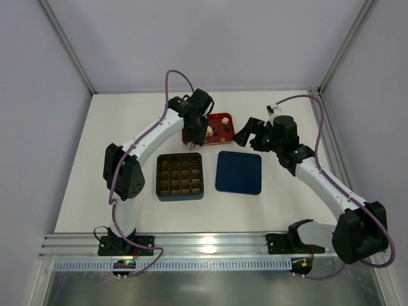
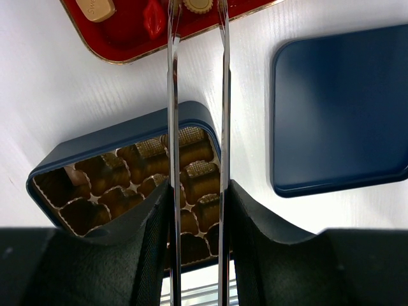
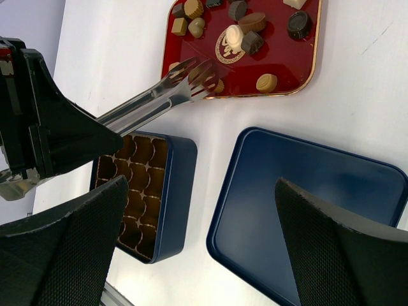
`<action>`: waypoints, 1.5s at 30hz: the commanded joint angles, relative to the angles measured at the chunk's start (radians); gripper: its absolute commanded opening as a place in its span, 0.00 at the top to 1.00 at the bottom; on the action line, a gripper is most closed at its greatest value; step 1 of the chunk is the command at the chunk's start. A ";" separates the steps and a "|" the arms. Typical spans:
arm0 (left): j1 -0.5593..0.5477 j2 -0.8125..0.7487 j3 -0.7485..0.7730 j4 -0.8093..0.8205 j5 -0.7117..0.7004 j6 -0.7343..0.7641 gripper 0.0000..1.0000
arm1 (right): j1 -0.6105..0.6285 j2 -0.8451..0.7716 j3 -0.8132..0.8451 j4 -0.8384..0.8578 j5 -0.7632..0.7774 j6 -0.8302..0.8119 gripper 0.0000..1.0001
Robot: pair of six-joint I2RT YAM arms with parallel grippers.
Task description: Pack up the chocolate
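Nearest, the gridded box (image 1: pixel 180 176) and blue lid (image 1: pixel 239 172) lie side by side. The right gripper (image 3: pixel 201 245) hovers over the lid, fingers spread. The left gripper (image 2: pixel 197 233) clamps metal tongs (image 3: pixel 159 95), tips over the far red tray (image 3: pixel 287 60) holding the chocolate (image 3: pixel 253 22); whether they pinch a piece is unclear

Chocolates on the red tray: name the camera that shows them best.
Right wrist: the chocolates lie clearly separated across the red tray. Top external shows small specks, partly behind the left arm. Left wrist catches only a few at its top edge.
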 commanded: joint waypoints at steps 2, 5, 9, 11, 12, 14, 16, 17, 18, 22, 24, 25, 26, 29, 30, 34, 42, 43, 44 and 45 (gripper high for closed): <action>-0.005 0.015 0.019 -0.005 -0.015 0.022 0.61 | 0.003 -0.035 0.009 0.025 0.003 -0.014 0.04; -0.007 0.020 0.020 -0.002 -0.014 0.024 0.61 | 0.003 -0.035 0.009 0.026 0.007 -0.016 0.04; -0.007 0.024 0.022 -0.003 -0.015 0.026 0.61 | 0.003 -0.032 0.010 0.026 0.005 -0.016 0.04; -0.007 0.027 0.020 0.000 -0.017 0.026 0.61 | 0.005 -0.031 0.009 0.026 0.005 -0.014 0.04; -0.007 0.029 0.022 0.000 -0.017 0.026 0.61 | 0.003 -0.031 0.007 0.028 0.005 -0.014 0.04; -0.007 0.033 0.023 0.000 -0.017 0.027 0.62 | 0.003 -0.032 0.006 0.028 0.007 -0.014 0.04; -0.007 0.036 0.026 -0.002 -0.018 0.027 0.62 | 0.003 -0.031 0.006 0.028 0.005 -0.013 0.04; -0.005 0.039 0.028 0.000 -0.018 0.029 0.62 | 0.003 -0.031 0.006 0.028 0.005 -0.011 0.04; -0.007 0.041 0.029 -0.002 -0.018 0.029 0.62 | 0.003 -0.029 0.006 0.029 0.007 -0.013 0.04; -0.007 0.050 0.037 0.000 -0.017 0.029 0.63 | 0.003 -0.028 0.007 0.029 0.005 -0.013 0.04; -0.007 0.056 0.043 -0.002 -0.015 0.029 0.63 | 0.003 -0.028 0.009 0.029 0.005 -0.014 0.04; -0.007 0.058 0.045 -0.003 -0.015 0.029 0.63 | 0.003 -0.028 0.007 0.029 0.005 -0.013 0.04; -0.007 0.059 0.048 -0.002 -0.018 0.030 0.63 | 0.003 -0.026 0.007 0.029 0.007 -0.011 0.04; -0.007 0.069 0.062 -0.008 -0.026 0.033 0.65 | 0.003 -0.024 0.009 0.033 0.005 -0.011 0.04; -0.005 0.069 0.066 -0.009 -0.029 0.033 0.66 | 0.002 -0.024 0.007 0.033 0.005 -0.011 0.04; -0.007 0.069 0.092 -0.017 -0.043 0.038 0.67 | 0.003 -0.024 0.009 0.031 0.005 -0.010 0.04; -0.007 0.066 0.141 -0.032 -0.070 0.049 0.69 | 0.003 -0.021 0.010 0.031 0.008 -0.013 0.04; -0.005 0.066 0.143 -0.031 -0.072 0.049 0.69 | 0.003 -0.021 0.010 0.029 0.008 -0.013 0.04; -0.005 0.064 0.145 -0.029 -0.073 0.050 0.69 | 0.003 -0.021 0.010 0.029 0.008 -0.013 0.04; -0.005 0.064 0.148 -0.032 -0.075 0.050 0.69 | 0.003 -0.021 0.010 0.029 0.008 -0.013 0.04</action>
